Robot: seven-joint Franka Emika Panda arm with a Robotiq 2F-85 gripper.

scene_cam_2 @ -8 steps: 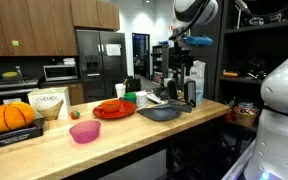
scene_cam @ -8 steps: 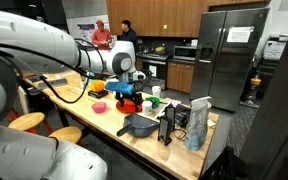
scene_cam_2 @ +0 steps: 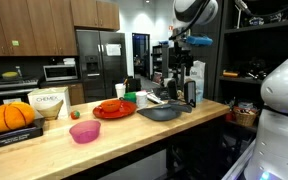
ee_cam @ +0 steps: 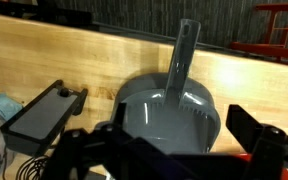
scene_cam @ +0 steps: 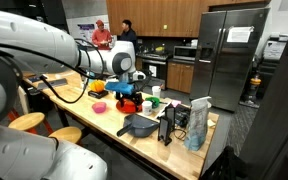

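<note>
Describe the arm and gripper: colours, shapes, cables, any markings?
The arm has glossy white rounded links with darker bands at the joints, and a black cable runs alongside it. The gripper is black, with two blocky fingers. A blue piece sits at the wrist in both exterior views. No markings are readable.

near rim of grey pan [ee_cam: 174, 112] behind tool [ee_cam: 166, 150]

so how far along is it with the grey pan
Done: the arm sits over the round grey long-handled pan on the wooden counter. In hand: nothing, the fingers hover open above it. Left: probably lowering and gripping it.
</note>
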